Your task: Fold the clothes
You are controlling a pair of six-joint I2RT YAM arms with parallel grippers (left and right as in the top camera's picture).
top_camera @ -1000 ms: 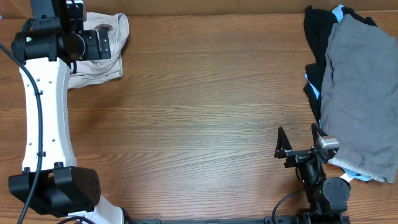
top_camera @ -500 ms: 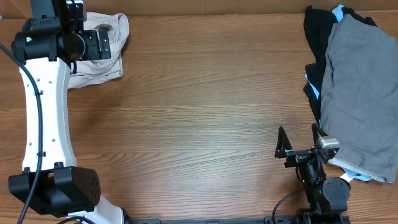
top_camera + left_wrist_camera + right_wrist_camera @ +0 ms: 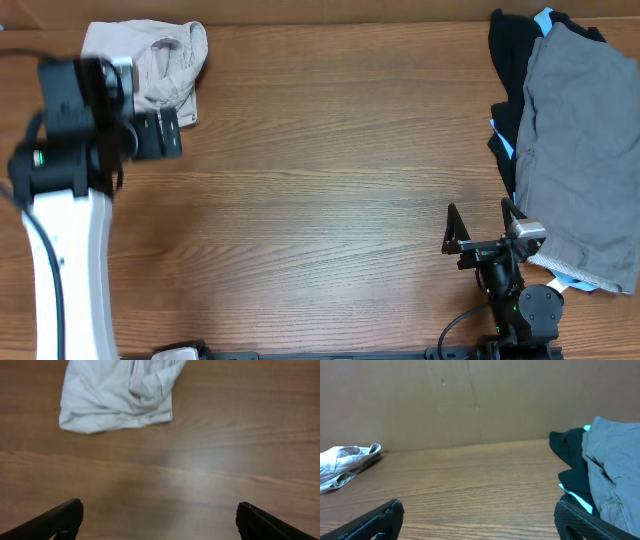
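Right, your shorts (image 3: 150, 62) lie in a loose, rumpled bundle at the far left corner of the surface (image 3: 330, 170), pale beige against the wood grain. From the left wrist you see them at the top of the view (image 3: 117, 395), with folds and a seam bunched along the right side and a straight lower edge facing the camera. Nothing is holding them and nothing touches them.

Your left claw (image 3: 160, 135) hovers just on the near side of the shorts, apart from the cloth. In its own camera the left claw (image 3: 160, 520) stands wide apart, with the dark fingers (image 3: 60, 520) at the bottom corners of the view and only bare wood between them.

Your right claw (image 3: 482, 228) sits low at the near right of the surface, well apart from the shorts, and its jaws are spread wide with nothing in them. From the right wrist you look between the two tips (image 3: 480, 522) across the wood to a cardboard wall (image 3: 470, 400), with the shorts small at the far left (image 3: 345, 467).

Along the right edge lies a grey garment (image 3: 580, 150) spread over a black garment (image 3: 505, 60), with bits of blue cloth (image 3: 545, 15) poking out. The near end of the grey garment lies just beside the right claw
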